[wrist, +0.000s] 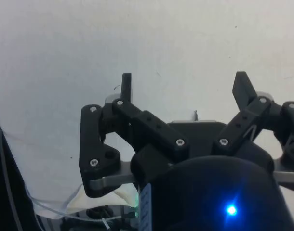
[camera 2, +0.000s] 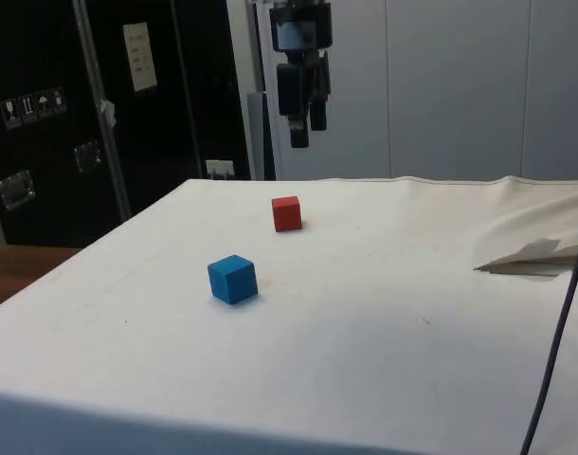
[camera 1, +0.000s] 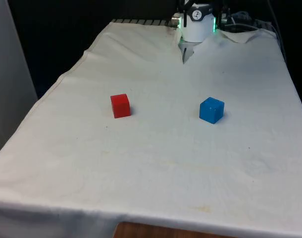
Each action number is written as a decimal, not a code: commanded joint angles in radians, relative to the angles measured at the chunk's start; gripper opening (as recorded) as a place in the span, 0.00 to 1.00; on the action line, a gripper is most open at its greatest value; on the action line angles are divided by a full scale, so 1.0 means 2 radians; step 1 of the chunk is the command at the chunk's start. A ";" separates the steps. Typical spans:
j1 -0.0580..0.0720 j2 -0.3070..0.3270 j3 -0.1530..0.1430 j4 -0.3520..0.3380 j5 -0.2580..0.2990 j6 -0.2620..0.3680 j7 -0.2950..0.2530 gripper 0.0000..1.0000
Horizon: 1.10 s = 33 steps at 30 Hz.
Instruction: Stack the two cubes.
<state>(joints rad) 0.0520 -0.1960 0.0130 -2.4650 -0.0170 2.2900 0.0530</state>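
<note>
A red cube [camera 1: 121, 105] rests on the white cloth towards the front view's left, also seen as the farther cube [camera 2: 286, 213] in the side view. A blue cube [camera 1: 211, 109] lies apart from it towards the front view's right, and is the nearer cube [camera 2: 233, 279] in the side view. My gripper [camera 2: 305, 125] hangs high above the table, well clear of both cubes. In the wrist view its fingers [wrist: 126, 87] stand wide apart over bare cloth, open, with nothing between them [wrist: 183, 86].
The white cloth [camera 1: 156, 158] covers the whole table. A fold of cloth [camera 2: 531, 258] is rucked up near the robot's base, and a dark cable [camera 2: 559, 332] hangs at the side view's right. A gap of bare cloth separates the two cubes.
</note>
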 commanded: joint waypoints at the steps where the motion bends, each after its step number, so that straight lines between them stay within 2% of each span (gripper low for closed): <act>1: 0.000 0.000 0.000 0.000 0.000 0.000 0.001 1.00; 4: 0.001 0.001 0.007 0.001 0.001 0.000 0.012 1.00; 9: 0.000 0.001 0.012 0.001 0.000 0.000 0.017 1.00; 12: 0.002 0.003 0.020 0.004 0.005 0.002 0.028 1.00; 18: 0.002 0.008 0.035 0.012 0.013 0.003 0.039 1.00; 19: 0.000 0.004 0.035 0.009 0.011 0.002 0.036 1.00; 20: 0.002 0.009 0.037 0.012 0.014 0.003 0.040 1.00; 27: 0.003 0.021 0.051 0.025 0.025 0.004 0.049 1.00; 29: 0.000 0.021 0.054 0.026 0.025 0.003 0.047 1.00; 30: 0.002 0.027 0.057 0.032 0.031 0.005 0.050 1.00; 33: 0.002 0.034 0.062 0.038 0.036 0.006 0.051 1.00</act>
<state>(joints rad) 0.0530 -0.1370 0.1350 -2.3950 0.0480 2.2970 0.1500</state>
